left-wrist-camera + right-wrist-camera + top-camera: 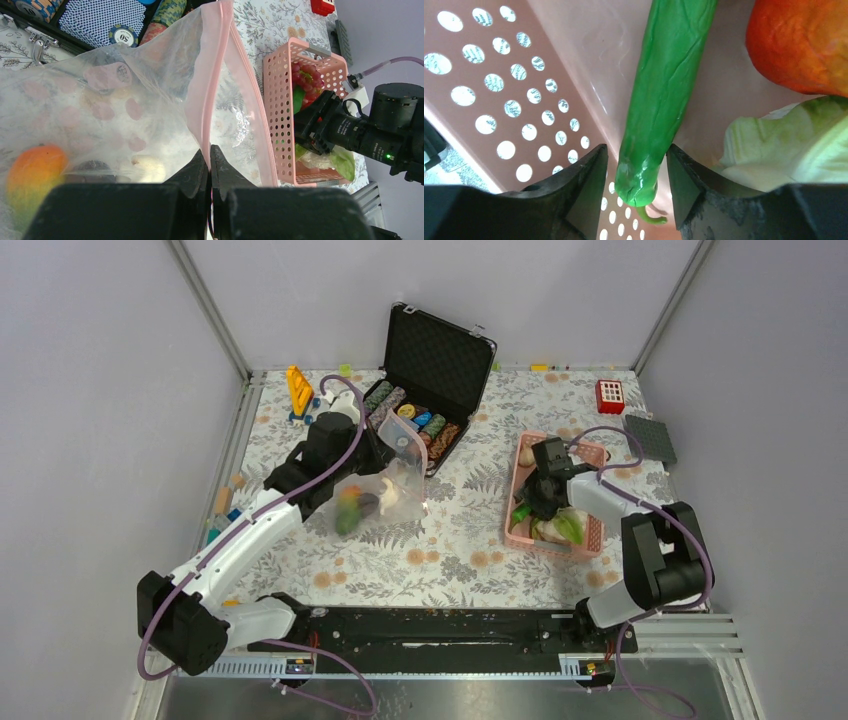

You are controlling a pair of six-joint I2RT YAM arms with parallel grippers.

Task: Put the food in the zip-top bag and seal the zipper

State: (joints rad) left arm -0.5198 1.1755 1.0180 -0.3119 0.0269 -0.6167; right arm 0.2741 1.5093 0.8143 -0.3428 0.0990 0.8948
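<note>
The clear zip-top bag lies left of centre, and its mouth gapes in the left wrist view. My left gripper is shut on the pink zipper strip at the bag's mouth. An orange-green mango, a white piece and a dark piece show inside the bag. My right gripper is open, down in the pink basket. Its fingers stand on either side of the long green vegetable. An orange-red fruit and a white-green leafy piece lie beside it.
The pink basket stands at centre right. An open black case with poker chips stands just behind the bag. A yellow toy is at back left. A red block and a grey plate are at back right.
</note>
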